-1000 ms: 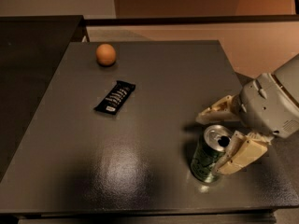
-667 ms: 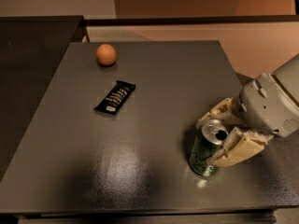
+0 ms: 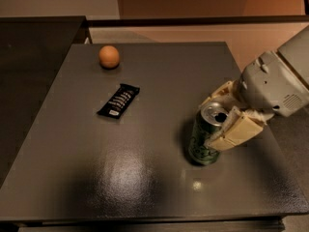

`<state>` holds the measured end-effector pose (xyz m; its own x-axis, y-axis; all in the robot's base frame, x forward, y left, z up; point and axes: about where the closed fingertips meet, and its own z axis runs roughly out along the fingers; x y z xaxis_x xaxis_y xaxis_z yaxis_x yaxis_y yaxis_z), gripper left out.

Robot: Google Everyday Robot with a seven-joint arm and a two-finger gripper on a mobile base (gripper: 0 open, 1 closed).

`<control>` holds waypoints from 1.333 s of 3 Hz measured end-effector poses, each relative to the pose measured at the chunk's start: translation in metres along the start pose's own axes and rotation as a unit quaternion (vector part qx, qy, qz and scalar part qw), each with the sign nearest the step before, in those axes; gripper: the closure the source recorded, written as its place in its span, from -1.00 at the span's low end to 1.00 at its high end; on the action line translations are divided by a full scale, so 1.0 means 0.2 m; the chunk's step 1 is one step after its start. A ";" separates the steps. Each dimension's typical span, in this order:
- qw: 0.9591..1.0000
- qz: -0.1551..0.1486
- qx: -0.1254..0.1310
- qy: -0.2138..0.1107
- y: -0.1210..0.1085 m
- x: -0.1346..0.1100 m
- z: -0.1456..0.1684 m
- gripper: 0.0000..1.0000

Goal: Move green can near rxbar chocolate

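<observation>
The dark grey table [image 3: 159, 71] has a slightly glossy top, with a soft patch of reflected light to the left of and in front of the green can [image 3: 203, 141]. The can is held upright just above the table's right half. The gripper [image 3: 211, 124] reaches in from the can's right, its two pale fingers [image 3: 236, 132] closed against opposite sides of the can's upper part, just below the silver top. The rxbar chocolate [image 3: 119, 101] lies flat and angled, well apart to the can's left and farther back. An orange ball [image 3: 109, 56] sits farther back still. Behind the can is tan floor, and far to its left a dark counter [image 3: 34, 42].
</observation>
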<state>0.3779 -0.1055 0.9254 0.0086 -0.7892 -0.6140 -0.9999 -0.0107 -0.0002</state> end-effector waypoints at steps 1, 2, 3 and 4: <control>1.000 0.022 0.016 -0.004 -0.16 -0.17 0.03 1.00; 0.999 0.039 0.022 -0.006 -0.25 -0.27 0.07 1.00; 0.997 0.070 0.042 -0.012 -0.39 -0.39 0.18 1.00; 0.993 0.096 0.060 -0.019 -0.51 -0.48 0.26 1.00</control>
<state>0.4797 0.0028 0.9428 -0.1809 -0.7454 -0.6416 -0.9766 0.2131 0.0279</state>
